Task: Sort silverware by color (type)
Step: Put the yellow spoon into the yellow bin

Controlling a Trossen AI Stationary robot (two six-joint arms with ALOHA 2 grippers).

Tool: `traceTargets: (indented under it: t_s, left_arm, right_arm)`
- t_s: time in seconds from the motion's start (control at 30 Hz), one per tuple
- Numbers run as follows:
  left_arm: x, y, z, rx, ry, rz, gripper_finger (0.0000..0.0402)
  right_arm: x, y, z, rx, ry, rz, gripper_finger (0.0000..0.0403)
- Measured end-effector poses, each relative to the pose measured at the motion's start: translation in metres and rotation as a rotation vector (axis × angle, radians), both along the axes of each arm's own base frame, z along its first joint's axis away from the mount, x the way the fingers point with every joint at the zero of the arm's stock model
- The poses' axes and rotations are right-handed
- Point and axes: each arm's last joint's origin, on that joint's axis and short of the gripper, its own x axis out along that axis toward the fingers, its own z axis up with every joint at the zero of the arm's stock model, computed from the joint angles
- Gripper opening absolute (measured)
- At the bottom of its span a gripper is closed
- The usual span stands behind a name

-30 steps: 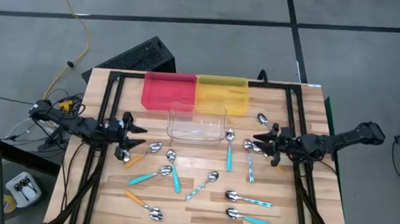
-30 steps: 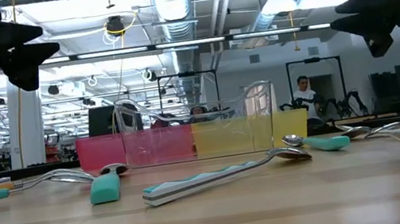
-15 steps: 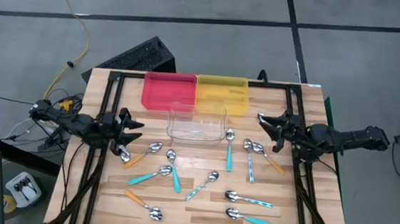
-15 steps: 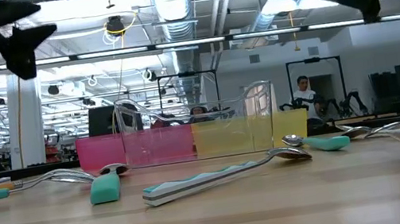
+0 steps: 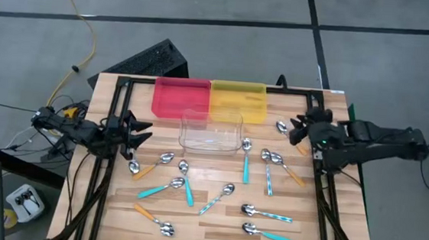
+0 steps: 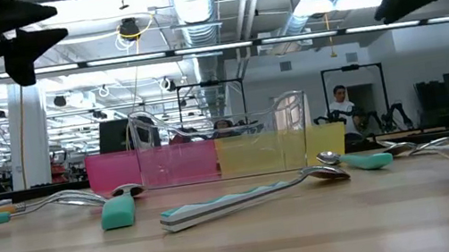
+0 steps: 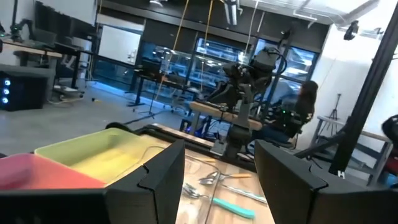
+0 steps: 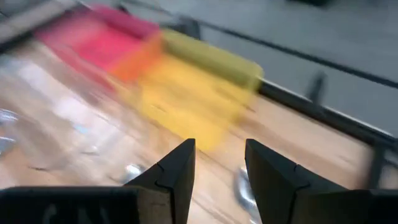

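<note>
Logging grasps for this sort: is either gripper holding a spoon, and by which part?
Nothing is held: left gripper and right gripper both stand open and empty.

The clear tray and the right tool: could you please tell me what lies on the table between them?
In the high view, several spoons lie between the clear tray and right tool.

Both arms pull back from the table's middle

In the high view the left end effector (image 5: 138, 132) has drawn toward the left edge of the frame and slightly up, away from the orange-handled spoon (image 5: 154, 163). The right end effector (image 5: 300, 129) has swung up and to the right, from beside the spoons right of centre to a spot near the table's (image 5: 214, 226) right rail, jaws parted and empty.
</note>
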Motion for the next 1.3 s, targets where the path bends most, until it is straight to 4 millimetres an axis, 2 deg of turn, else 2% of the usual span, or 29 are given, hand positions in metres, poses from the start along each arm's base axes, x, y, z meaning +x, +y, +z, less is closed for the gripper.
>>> traceTargets:
  t_s: [0.17, 0.27, 0.47, 0.73, 1.03, 1.13, 1.3]
  left_arm:
    - [0.0, 0.0, -0.001, -0.013, 0.01, -0.001, 0.018]
    - [0.0, 0.0, -0.002, -0.027, 0.016, 0.001, 0.018]
    - [0.0, 0.001, -0.003, -0.028, 0.028, 0.023, 0.018]
    - [0.001, 0.0, -0.005, -0.031, 0.042, 0.02, 0.0181]
    - [0.001, 0.0, -0.008, -0.034, 0.075, -0.002, 0.0181]
    - [0.001, -0.001, -0.01, -0.052, 0.085, -0.012, 0.0181]
    - [0.002, -0.001, -0.014, -0.078, 0.115, -0.015, 0.0181]
  right_arm:
    - [0.009, -0.01, -0.007, 0.217, 0.174, -0.039, 0.017]
    - [0.012, -0.016, -0.017, 0.332, 0.301, -0.02, 0.0187]
    - [0.027, -0.029, -0.033, 0.381, 0.498, -0.023, 0.0225]
    - [0.038, -0.055, -0.051, 0.483, 0.62, -0.07, 0.0234]
    - [0.055, -0.091, -0.076, 0.555, 0.671, 0.041, 0.0234]
    - [0.055, -0.1, -0.085, 0.575, 0.696, 0.032, 0.0234]
    - [0.044, -0.103, -0.115, 0.63, 0.67, 0.039, 0.0234]
